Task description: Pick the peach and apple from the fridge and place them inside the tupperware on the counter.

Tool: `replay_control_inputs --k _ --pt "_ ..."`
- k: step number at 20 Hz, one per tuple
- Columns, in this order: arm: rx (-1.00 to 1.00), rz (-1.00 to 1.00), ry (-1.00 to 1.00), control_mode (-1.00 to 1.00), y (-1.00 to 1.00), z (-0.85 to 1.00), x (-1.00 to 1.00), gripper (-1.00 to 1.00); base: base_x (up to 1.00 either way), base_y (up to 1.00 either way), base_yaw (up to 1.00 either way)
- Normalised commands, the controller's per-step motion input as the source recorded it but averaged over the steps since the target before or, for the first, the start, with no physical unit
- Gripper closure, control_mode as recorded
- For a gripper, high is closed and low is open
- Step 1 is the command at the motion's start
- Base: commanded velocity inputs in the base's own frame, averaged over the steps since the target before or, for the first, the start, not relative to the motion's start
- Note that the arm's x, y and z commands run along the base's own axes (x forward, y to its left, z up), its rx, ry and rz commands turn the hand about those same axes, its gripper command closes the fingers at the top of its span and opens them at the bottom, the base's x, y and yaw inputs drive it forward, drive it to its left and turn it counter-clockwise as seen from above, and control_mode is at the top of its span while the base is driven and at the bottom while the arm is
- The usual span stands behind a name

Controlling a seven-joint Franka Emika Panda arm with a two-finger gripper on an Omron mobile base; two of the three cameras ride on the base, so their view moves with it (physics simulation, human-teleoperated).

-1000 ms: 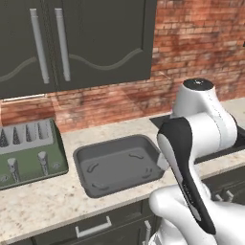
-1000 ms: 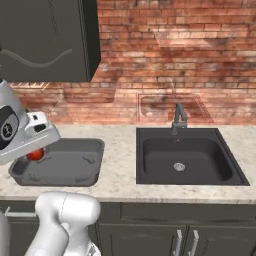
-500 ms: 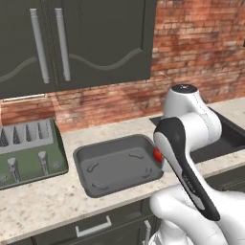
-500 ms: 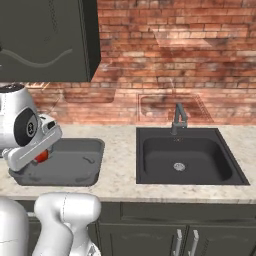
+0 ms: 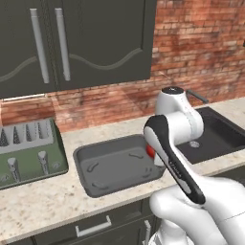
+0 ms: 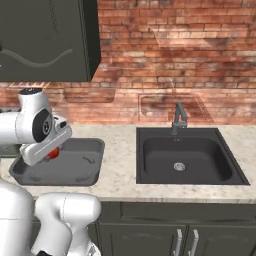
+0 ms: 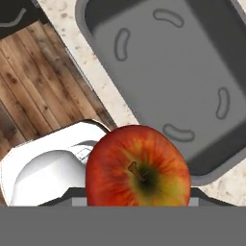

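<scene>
Holding the apple (image 7: 138, 168) snugly in the hand (image 7: 139, 199), stem end facing the hand camera, fruit sitting over the tupperware's (image 5: 115, 165) near right corner and partly over the rim, with worktop (image 5: 43, 201) and floor below that edge. Seen from the left base as a red patch (image 5: 150, 151) tucked behind the forearm, at the container's right side; from the right base, as a red spot (image 6: 52, 152) above the container's (image 6: 75, 167) left part. Best shifted inward, toward the bare middle of the container floor, before letting go, judging by how near the rim the fruit hangs.
</scene>
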Motion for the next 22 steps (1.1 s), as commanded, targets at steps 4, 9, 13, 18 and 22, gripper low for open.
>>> replay_control_inputs --k 4,9,13,18,22 --pt "0.00 -0.03 0.18 -1.00 0.03 -0.29 0.60 1.00 0.00 0.00 0.00" --pt "0.00 0.00 0.11 -1.00 0.06 -0.36 0.50 1.00 0.00 0.00 0.00" --pt "0.00 -0.01 0.00 -1.00 0.12 -0.42 0.23 1.00 0.00 0.00 0.00" --pt "0.00 -0.08 0.00 -1.00 0.11 -0.44 0.09 1.00 0.00 0.00 0.00" --pt "0.00 -0.21 0.00 -1.00 0.13 -0.38 0.02 1.00 0.00 0.00 0.00"
